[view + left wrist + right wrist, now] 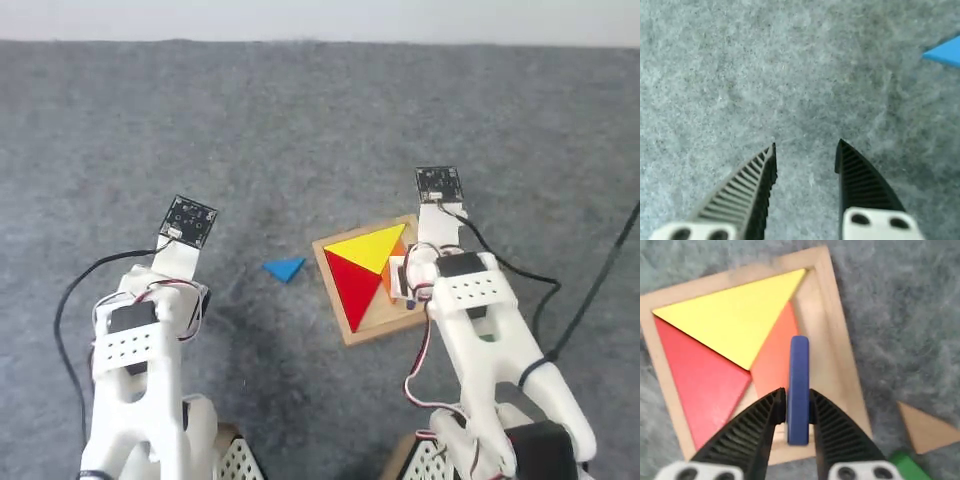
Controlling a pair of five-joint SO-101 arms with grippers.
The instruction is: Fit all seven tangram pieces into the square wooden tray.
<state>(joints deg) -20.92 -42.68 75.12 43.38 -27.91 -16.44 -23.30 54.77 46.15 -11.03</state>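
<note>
The square wooden tray (349, 328) lies on the grey carpet and holds a yellow triangle (368, 250), a red triangle (354, 284) and an orange piece (396, 262). My right gripper (798, 392) hangs over the tray's bare wooden side (827, 340), shut on a dark blue piece (799, 365) that stands on edge between its fingers. A light blue triangle (285, 268) lies on the carpet left of the tray, also at an edge of the left wrist view (946, 52). My left gripper (805, 146) is open over bare carpet, a short way from the light blue triangle.
A tan triangle (924, 427) and a green piece (907, 463) lie on the carpet just outside the tray, under the right arm. Black cables trail from both arms. Grey carpet (300, 130) stretches beyond the tray.
</note>
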